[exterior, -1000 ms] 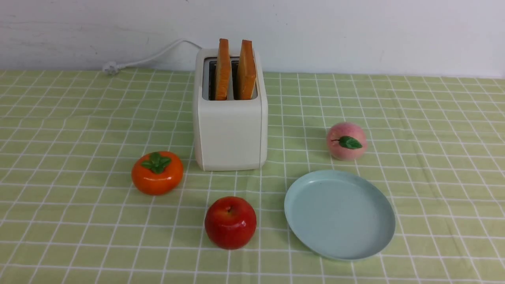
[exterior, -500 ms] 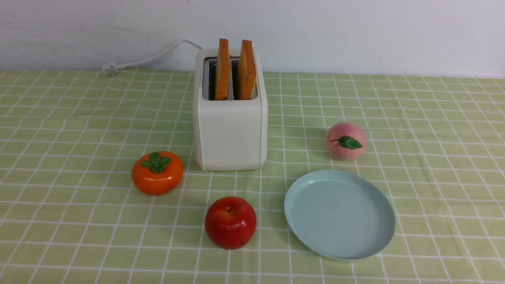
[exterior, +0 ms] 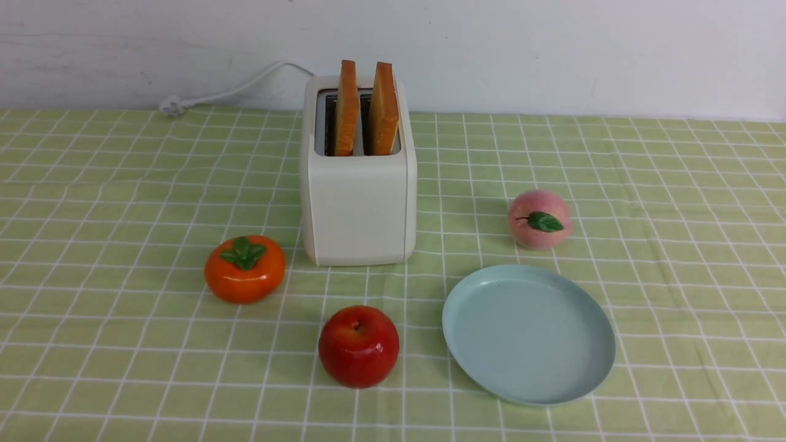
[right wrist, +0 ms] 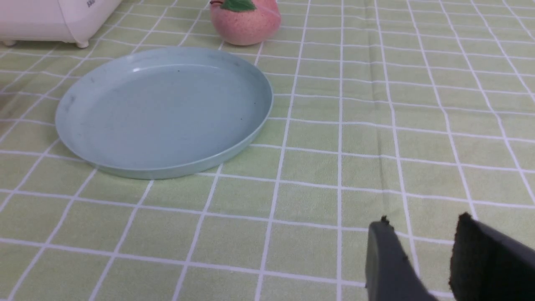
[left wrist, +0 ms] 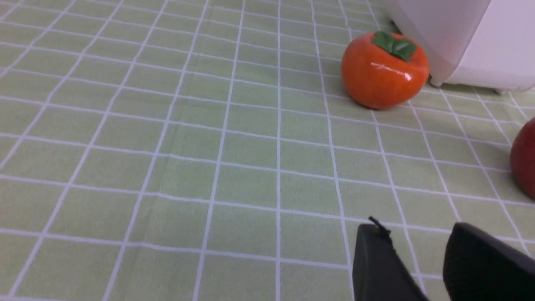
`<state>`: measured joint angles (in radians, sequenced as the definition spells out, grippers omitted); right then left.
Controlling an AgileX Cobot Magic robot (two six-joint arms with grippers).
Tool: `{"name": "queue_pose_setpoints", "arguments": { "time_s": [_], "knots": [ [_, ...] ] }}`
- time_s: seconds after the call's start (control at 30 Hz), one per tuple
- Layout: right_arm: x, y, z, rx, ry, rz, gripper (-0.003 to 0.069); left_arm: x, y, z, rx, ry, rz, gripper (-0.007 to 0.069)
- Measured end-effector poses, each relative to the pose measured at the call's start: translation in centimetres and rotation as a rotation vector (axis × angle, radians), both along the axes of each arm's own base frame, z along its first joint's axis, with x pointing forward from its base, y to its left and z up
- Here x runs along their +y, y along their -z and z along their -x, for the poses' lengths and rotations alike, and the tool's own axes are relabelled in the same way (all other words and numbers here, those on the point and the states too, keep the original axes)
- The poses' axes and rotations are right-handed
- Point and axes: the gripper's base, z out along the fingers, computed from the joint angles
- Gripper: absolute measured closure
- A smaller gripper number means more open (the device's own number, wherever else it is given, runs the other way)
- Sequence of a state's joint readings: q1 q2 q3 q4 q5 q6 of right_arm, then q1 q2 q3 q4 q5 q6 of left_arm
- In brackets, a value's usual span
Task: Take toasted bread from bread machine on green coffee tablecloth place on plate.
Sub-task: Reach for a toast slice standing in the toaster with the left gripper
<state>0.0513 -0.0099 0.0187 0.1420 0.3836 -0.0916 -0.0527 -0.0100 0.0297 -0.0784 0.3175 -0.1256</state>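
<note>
Only writing in sight: small dark print (right wrist: 87, 3) on the toaster's side in the right wrist view, cut by the frame edge and too small to read

Upper centre of the front view: cream toaster (exterior: 359, 209) on the green checked cloth (exterior: 123, 184), with two slices of toast (exterior: 384, 110) upright in its slots, side by side, tops well above the rim. White cord (exterior: 245, 86) trailing from behind it to the upper left, along the foot of the pale wall (exterior: 552, 49)

Lower right of centre: blue-green plate (exterior: 528, 334), bare, flat on the cloth, apart from the toaster. Pink peach (exterior: 538, 219) just behind the plate, to the right of the toaster. Orange persimmon (exterior: 244, 270) near the toaster's lower left corner, not touching. Red apple (exterior: 358, 347) in front of the toaster, just left of the plate

Neither arm visible in the front view. Left pincer (left wrist: 416, 234) low over bare cloth, dark jaws parted by a modest gap, cloth showing between, holding nothing; persimmon, toaster corner and an edge of the apple beyond it. Right pincer (right wrist: 422, 228) likewise parted and empty, low over the cloth, with plate and peach beyond
</note>
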Motion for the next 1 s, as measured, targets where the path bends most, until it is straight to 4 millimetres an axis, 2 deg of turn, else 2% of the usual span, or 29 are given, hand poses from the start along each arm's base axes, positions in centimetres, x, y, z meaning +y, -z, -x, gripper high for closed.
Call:
{"name": "queue_pose_setpoints", "arguments": {
  "time_s": [0.33,0.57,0.77,0.9,1.0],
  "knots": [
    [0.0,0.0,0.0,0.000,0.000,0.000,0.0419,-0.1,-0.6,-0.1,-0.064,-0.004,0.068,0.0386],
    [0.0,0.0,0.0,0.000,0.000,0.000,0.0419,-0.2,-1.7,-0.3,-0.156,-0.037,0.339,0.0386],
    [0.0,-0.1,-0.1,-0.021,0.003,-0.012,0.0419,0.1,-2.5,-0.3,-0.247,-0.055,0.414,0.0386],
    [0.3,-0.7,-0.2,-0.073,0.026,-0.249,0.0419,0.3,-3.0,-0.3,-0.301,-0.072,0.501,0.0386],
    [0.4,-1.5,-0.3,-0.133,0.052,-0.433,0.0419,0.4,-3.3,-0.2,-0.325,-0.090,0.649,0.0386]
  ]
}}
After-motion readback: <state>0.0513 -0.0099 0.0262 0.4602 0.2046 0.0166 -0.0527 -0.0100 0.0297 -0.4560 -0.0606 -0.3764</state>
